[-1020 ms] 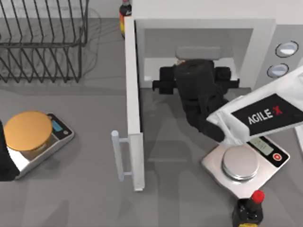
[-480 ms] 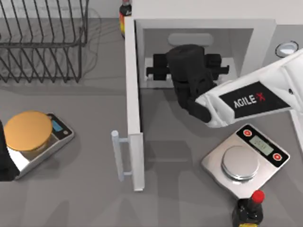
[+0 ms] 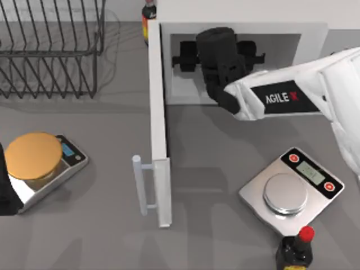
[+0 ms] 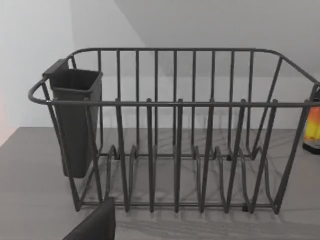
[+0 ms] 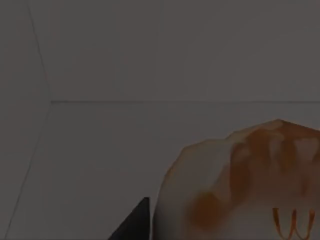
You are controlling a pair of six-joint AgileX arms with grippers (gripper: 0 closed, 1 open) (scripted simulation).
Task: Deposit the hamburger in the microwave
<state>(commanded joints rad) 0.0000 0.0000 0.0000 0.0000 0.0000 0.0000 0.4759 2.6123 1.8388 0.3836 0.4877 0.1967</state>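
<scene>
The white microwave point(image 3: 315, 34) stands at the back right with its door point(image 3: 158, 124) swung wide open toward the front. My right gripper point(image 3: 218, 45) reaches deep into the pale grey cavity from the right. In the dim right wrist view the hamburger point(image 5: 240, 185), a pale tan bun with orange patches, sits close up just above the cavity floor point(image 5: 100, 165), and the right gripper is shut on it, one dark fingertip point(image 5: 136, 222) beside it. My left gripper point(image 3: 4, 191) stays parked at the table's left edge.
A wire dish rack point(image 3: 50, 50) fills the back left. A scale carrying a flat orange disc point(image 3: 32, 156) sits at the left. A silver scale point(image 3: 289, 192) and a red-capped bottle point(image 3: 296, 253) stand front right. Another bottle point(image 3: 148, 17) is behind the door hinge.
My right arm has pushed farther back into the microwave cavity, away from the silver scale, which now shows in full. The left arm has stayed still.
</scene>
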